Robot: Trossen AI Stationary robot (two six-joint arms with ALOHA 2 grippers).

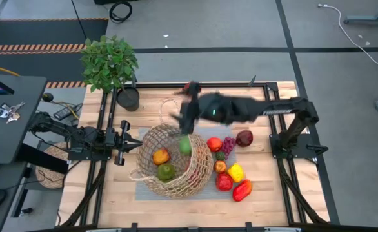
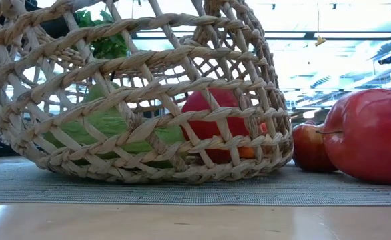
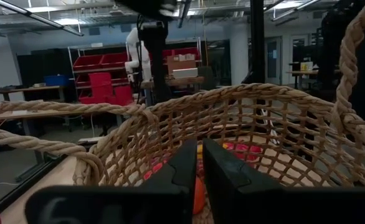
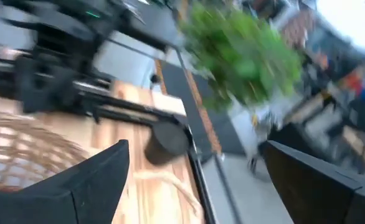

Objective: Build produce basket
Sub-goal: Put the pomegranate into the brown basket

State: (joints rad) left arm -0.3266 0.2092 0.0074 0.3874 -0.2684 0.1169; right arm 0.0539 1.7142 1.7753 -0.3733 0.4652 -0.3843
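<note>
The large wicker basket (image 1: pixel 174 161) stands on a grey mat (image 2: pixel 195 190) in the middle of the table. Inside it lie an orange piece (image 1: pixel 160 155), a dark green one (image 1: pixel 167 171) and a light green one (image 1: pixel 185 145). More produce lies on and beside the mat to its right: purple grapes (image 1: pixel 228 145), a dark red fruit (image 1: pixel 244 137), a yellow piece (image 1: pixel 236 172) and a red pepper (image 1: pixel 242 189). My right gripper (image 1: pixel 181 108) hovers open and empty above the basket's far side. My left gripper (image 1: pixel 137 145) is shut at the basket's left rim (image 3: pixel 189 102). My left gripper points level from the table's left at the basket's left rim, fingers shut with nothing between them. Whether the fingertips touch the wicker, I cannot tell.
A potted plant (image 1: pixel 109 61) in a dark pot (image 4: pixel 167 143) stands at the table's far left corner. A flat woven disc (image 1: pixel 50 161) lies beyond the table's left edge. Bare wood shows along the near edge (image 1: pixel 176 209).
</note>
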